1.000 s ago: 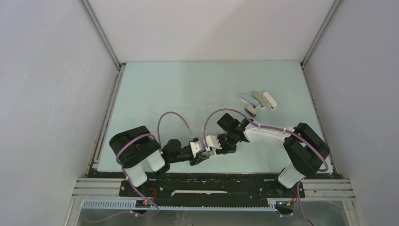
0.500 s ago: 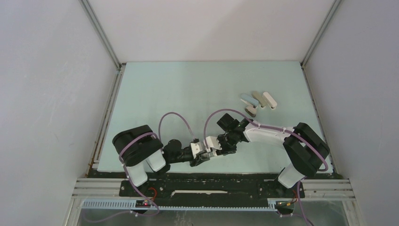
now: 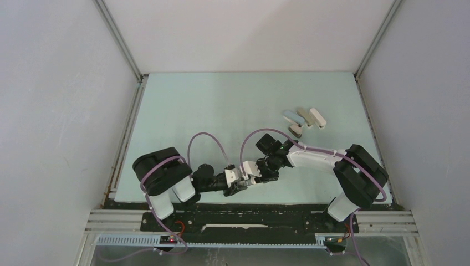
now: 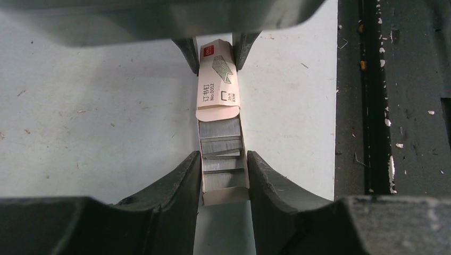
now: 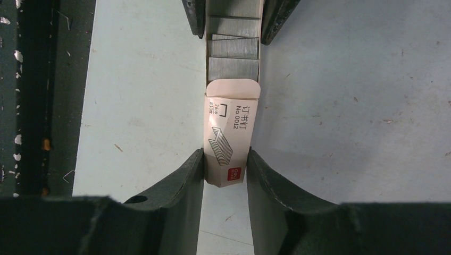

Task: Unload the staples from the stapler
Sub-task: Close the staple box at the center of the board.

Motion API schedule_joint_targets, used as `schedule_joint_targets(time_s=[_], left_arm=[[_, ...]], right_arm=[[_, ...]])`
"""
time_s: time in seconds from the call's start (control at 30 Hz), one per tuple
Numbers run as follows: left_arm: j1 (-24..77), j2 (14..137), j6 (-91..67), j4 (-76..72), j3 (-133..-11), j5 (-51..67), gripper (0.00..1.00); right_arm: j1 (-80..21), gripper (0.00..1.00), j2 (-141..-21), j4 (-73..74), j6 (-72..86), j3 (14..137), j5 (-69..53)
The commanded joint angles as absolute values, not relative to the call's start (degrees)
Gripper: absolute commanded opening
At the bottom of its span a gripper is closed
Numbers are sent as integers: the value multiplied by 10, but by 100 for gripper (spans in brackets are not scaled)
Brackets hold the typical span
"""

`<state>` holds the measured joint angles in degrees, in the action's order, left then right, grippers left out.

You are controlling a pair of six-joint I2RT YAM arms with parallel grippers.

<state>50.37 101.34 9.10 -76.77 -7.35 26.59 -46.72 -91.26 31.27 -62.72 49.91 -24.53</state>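
Note:
The light-blue stapler (image 3: 292, 117) lies at the back right of the table, far from both grippers. Both grippers meet near the front edge on a small white staple box (image 3: 247, 170). My left gripper (image 4: 223, 170) is shut on the box's inner tray, which holds grey staple strips (image 4: 220, 141). My right gripper (image 5: 226, 164) is shut on the white outer sleeve (image 5: 230, 133) with a red mark. The sleeve is slid partly off the tray, so the staple strips (image 5: 234, 50) show. In the top view the left gripper (image 3: 238, 179) and right gripper (image 3: 254, 168) face each other.
Next to the stapler lie a beige piece (image 3: 304, 116), a white piece (image 3: 317, 117) and a stubby dark grey-brown item (image 3: 295, 131). The table's dark front edge (image 4: 372, 106) runs close beside the grippers. Side walls enclose the pale green table (image 3: 221, 111).
The left arm's elbow has shifted slightly right. Both grippers have stayed on the box, almost where they were.

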Motion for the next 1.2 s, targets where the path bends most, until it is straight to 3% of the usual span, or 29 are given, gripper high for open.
schedule_joint_targets(time_s=[0.0, 1.17], left_arm=[[509, 1006, 121, -801, -83, 278, 42], [520, 1016, 132, -814, -96, 273, 41]], right_arm=[[-472, 42, -918, 316, -630, 515, -255], [-464, 42, -916, 329, -633, 521, -271]])
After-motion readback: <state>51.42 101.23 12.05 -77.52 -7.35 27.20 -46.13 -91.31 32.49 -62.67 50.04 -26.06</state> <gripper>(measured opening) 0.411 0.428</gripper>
